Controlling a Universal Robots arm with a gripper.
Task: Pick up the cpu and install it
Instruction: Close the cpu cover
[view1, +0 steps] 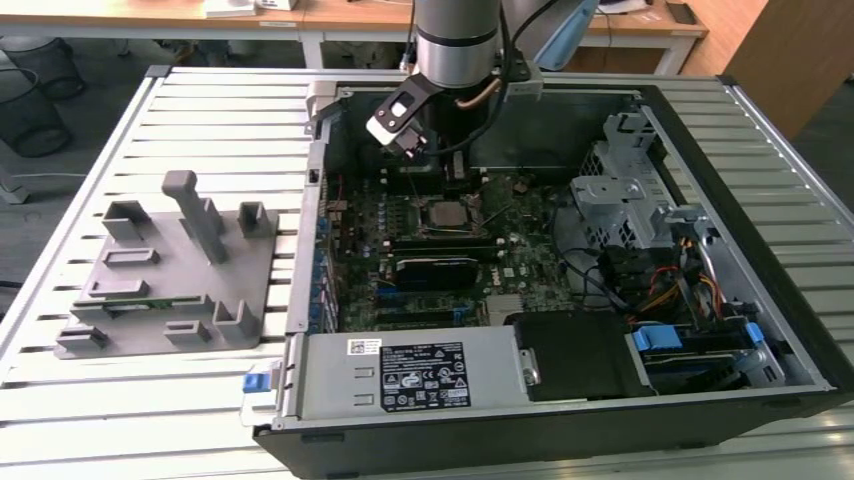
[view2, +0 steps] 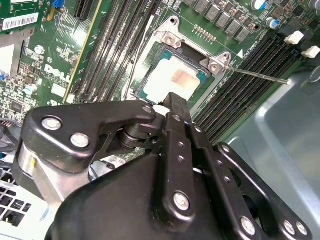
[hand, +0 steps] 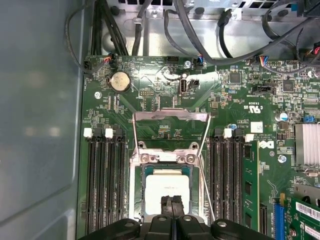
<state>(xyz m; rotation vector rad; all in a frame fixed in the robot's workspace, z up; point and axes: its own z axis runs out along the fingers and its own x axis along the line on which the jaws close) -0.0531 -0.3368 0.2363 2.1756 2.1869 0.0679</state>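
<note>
1. The slatted table (view1: 227, 110) carried the open computer case (view1: 534, 425); a grey fixture (view1: 174, 290) stood beside the case, on the exterior view's left.
2. The motherboard (hand: 165, 80) lay flat on the case floor; the arm reached down over it.
3. The gripper (hand: 172, 200) hung just above the socket (hand: 136, 200); its jaws were pressed together with nothing between them.
4. The socket's load plate (hand: 170, 117) stood swung up; its thin wire lever (hand: 205, 160) was released.
5. The cpu (hand: 167, 185) sat level in the socket, right under the fingertips; whether they touched it could not be told.
6. The chip looked light, thin and stiff; its smooth metal lid was probably slippery and its contacts fragile; two opposite edges seemed the safest hold, keeping it level.
</note>
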